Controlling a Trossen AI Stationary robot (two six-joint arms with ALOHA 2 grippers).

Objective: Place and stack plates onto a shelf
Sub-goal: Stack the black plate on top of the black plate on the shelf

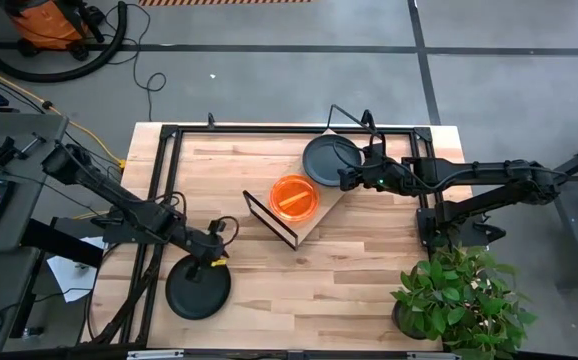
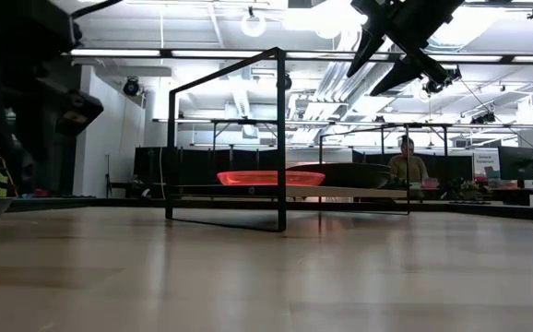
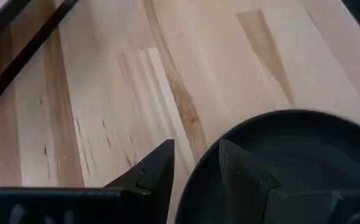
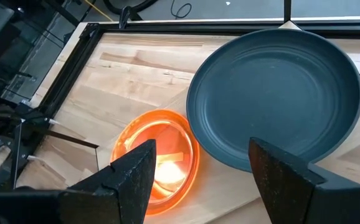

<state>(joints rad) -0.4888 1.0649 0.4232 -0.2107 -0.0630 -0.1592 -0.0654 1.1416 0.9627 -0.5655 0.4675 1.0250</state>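
Observation:
One dark plate (image 1: 195, 292) lies flat on the tabletop near its near-left corner. My left gripper (image 1: 214, 258) is low at that plate's far rim, open; in the left wrist view its gripper (image 3: 197, 165) has one finger over the plate (image 3: 292, 155) and one outside it. The shelf (image 1: 314, 222) stands slantwise mid-table, carrying an orange plate (image 1: 294, 197) and a second dark plate (image 1: 329, 160) side by side. My right gripper (image 1: 347, 178) hangs open above the shelf's dark plate (image 4: 273, 87), raised well clear in the low view (image 2: 386, 69). The other plates are out of the left wrist view. My left gripper stands astride the dark plate's far rim (image 3: 206, 163), one finger (image 3: 242, 177) inside the plate and one (image 3: 158, 171) outside it, coming slanting down from the far side. The plate lies flat on the table. Whether either finger touches the rim I cannot tell.
A potted plant (image 1: 454, 290) stands at the table's near-right corner. A black frame (image 1: 159, 200) runs along the table's left and far sides. Bare wood lies between the shelf and the near edge. A person (image 2: 407, 166) sits in the room behind.

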